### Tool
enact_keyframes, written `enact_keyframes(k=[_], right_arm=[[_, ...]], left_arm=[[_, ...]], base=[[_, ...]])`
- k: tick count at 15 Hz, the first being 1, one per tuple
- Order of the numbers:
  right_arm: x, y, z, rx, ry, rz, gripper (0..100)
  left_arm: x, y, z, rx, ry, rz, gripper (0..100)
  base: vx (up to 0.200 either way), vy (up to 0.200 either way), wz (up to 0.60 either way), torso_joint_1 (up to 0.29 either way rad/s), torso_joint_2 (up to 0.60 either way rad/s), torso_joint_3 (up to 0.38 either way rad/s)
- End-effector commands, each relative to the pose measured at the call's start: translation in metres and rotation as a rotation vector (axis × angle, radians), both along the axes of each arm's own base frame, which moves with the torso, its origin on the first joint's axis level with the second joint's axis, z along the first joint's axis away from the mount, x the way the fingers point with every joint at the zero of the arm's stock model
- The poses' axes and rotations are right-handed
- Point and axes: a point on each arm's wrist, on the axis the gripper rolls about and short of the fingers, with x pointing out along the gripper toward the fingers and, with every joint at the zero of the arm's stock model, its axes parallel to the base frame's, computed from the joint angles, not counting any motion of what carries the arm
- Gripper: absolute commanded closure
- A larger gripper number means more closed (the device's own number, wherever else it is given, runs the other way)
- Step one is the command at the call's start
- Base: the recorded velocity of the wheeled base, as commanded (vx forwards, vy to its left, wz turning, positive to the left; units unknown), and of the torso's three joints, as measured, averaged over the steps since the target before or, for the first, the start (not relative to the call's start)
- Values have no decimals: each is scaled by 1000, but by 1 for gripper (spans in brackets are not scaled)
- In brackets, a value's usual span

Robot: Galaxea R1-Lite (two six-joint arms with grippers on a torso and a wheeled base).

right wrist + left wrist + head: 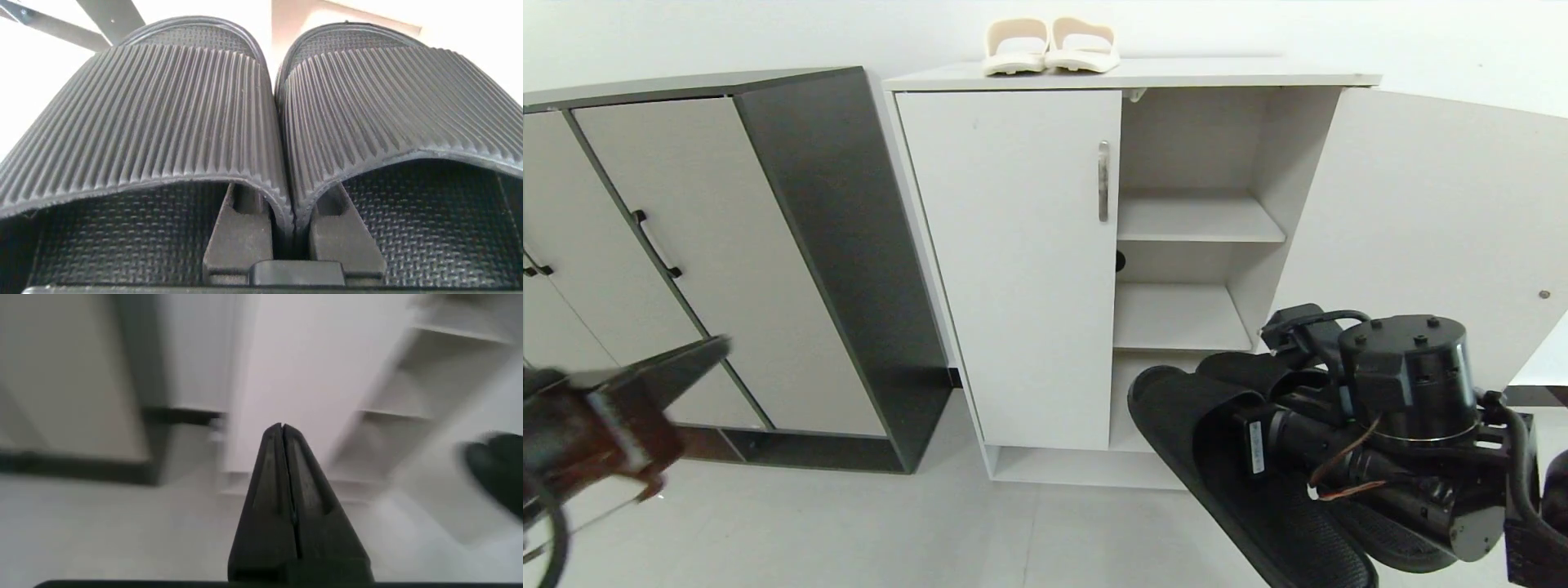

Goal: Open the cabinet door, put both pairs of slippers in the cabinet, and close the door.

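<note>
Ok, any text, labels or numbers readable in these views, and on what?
No text can be read in any view.
White sticker on the right wrist: print too small to read.
White cabinet, cream slippers, black slippers: no print visible.

The left gripper [712,351] is held at the lower left of the frame, fingers pressed together. At the lower right, the right gripper [288,224] is clamped on the black slippers [1201,425].

No lettering is legible; the white label [1252,447] on the right arm [1405,384] is too small.
</note>
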Motion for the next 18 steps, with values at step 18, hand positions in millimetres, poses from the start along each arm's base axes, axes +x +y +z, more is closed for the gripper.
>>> enact_keyframes(k=[18], right_arm=[[1,11,-22,-37,27,25,100]], left_arm=[[-114,41,-156,183,52,-30,100]], base=[[0,0,0,0,0,0]])
